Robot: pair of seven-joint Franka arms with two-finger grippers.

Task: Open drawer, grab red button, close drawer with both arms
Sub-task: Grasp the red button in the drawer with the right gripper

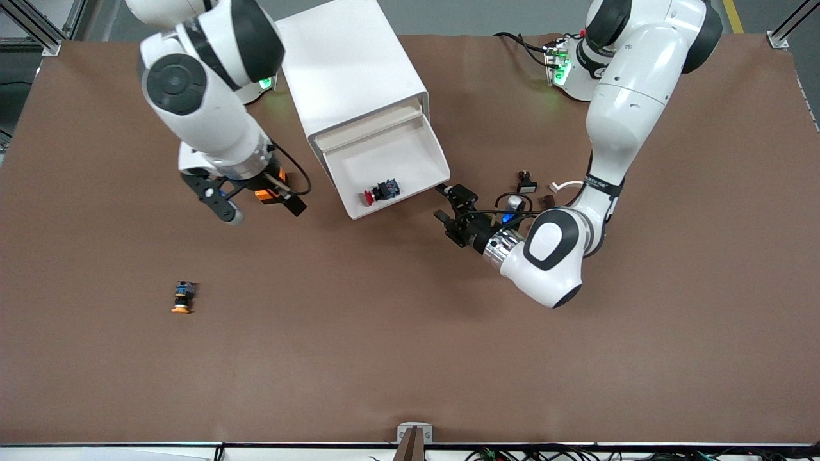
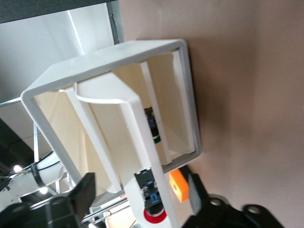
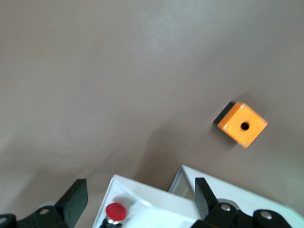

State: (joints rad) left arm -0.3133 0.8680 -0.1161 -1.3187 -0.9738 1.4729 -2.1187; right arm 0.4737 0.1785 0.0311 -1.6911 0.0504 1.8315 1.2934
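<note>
The drawer (image 1: pixel 384 159) stands pulled out of the white cabinet (image 1: pixel 346 64), toward the front camera. The red-capped button (image 1: pixel 380 192) lies on its side inside, close to the drawer's front wall. My left gripper (image 1: pixel 443 206) is open, low at the corner of the drawer front toward the left arm's end. In the left wrist view its gripper (image 2: pixel 140 190) straddles the drawer's front wall (image 2: pixel 137 137), fingers clear of it, with the button (image 2: pixel 153 203) just inside. My right gripper (image 1: pixel 261 208) hangs open and empty over the table beside the drawer; its wrist view shows the gripper (image 3: pixel 140 199) and the button (image 3: pixel 115 212).
A small orange box with a hole (image 3: pixel 243 124) sits on the table under the right arm. An orange-capped button (image 1: pixel 183 298) lies nearer the front camera toward the right arm's end. A black button with a white face (image 1: pixel 526 182) and small loose parts (image 1: pixel 548 200) lie by the left arm.
</note>
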